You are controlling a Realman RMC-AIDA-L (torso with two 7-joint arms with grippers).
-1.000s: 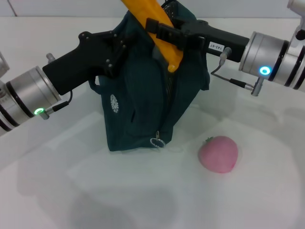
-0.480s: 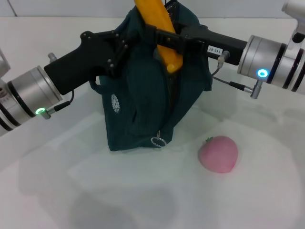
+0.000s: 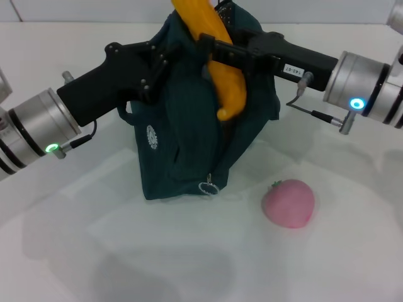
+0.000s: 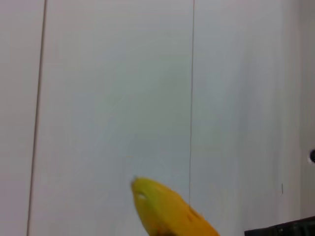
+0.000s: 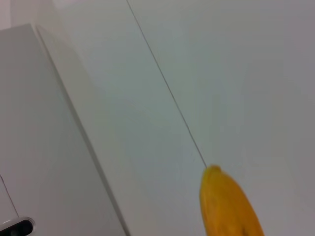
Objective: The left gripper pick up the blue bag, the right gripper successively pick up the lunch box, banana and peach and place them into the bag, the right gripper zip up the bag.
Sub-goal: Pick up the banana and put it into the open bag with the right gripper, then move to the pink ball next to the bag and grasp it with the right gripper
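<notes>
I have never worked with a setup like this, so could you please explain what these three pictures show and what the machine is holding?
This is a two-armed robot. The large picture comes from a camera on its head, looking down at a white table. The other two come from cameras on its wrists; both mostly show a wall and one end of the banana. In the head view, the left gripper holds up the top of the blue bag, and the right gripper is opening to let go of the banana, with its tip towards the bag's open zip. A pink peach lies on the table beside the bag. No lunch box is visible.
</notes>
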